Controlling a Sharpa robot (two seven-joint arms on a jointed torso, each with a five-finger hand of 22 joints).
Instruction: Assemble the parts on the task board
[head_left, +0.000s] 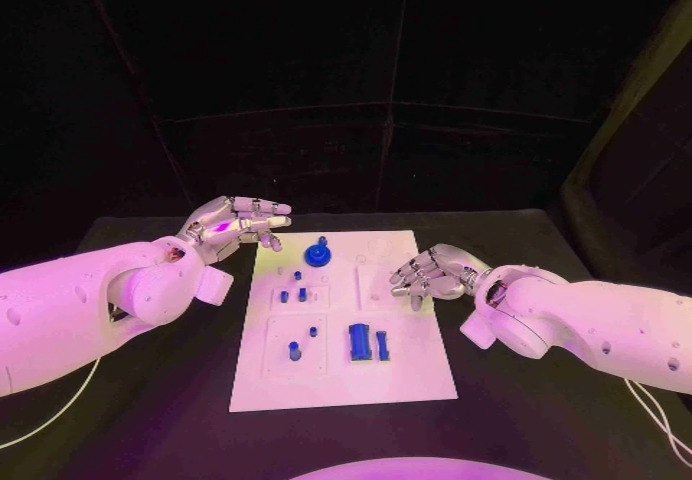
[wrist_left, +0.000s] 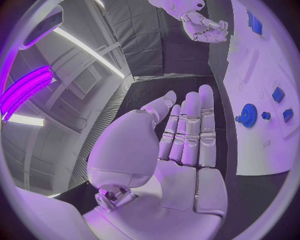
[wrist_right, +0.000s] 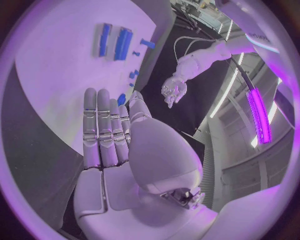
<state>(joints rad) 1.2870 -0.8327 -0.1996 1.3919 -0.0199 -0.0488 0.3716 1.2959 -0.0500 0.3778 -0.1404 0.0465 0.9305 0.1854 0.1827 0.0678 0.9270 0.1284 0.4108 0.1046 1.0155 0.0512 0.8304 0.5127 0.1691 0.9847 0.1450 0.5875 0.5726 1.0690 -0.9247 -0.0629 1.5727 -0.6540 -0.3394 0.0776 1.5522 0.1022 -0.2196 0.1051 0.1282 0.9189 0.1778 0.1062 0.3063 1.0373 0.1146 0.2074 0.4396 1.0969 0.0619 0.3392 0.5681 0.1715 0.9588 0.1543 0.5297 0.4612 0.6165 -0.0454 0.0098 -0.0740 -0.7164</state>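
Task board (head_left: 346, 385) sits centre of the head view, white plate on the black table (head_left: 577, 420). Both hands are off the parts. Left hand (head_left: 231, 225) hovers at the upper left corner of the board, fingers spread, nothing in it; the left wrist view shows its fingers (wrist_left: 190, 132) straight and side by side, palm bare. Right hand (head_left: 430, 272) is at the board's right edge, middle of the frame, fingers loosely curled downward over the plate; the tips are clear of the board. The right wrist view shows those fingers (wrist_right: 103, 127) extended and empty.

Parts on the board: a blue gear (head_left: 319, 254) near the top centre, looks like it stands on a post. Below it, small blue pegs (head_left: 293, 295) in the upper left recess, more small blue pieces (head_left: 294, 348) in the lower left recess, and two long blue bars (head_left: 361, 342) lying side by side lower centre. In the left wrist view the gear (wrist_left: 249, 115) sits right of centre, with small pieces beside it.

Judgement: early to mid stage at best. The gear may already be seated; the bars look loose and unplaced, and the small pegs are too small to tell seated or not. The right half of the board looks mostly bare, so most insertions probably remain. No grasp under way, next pick not yet begun
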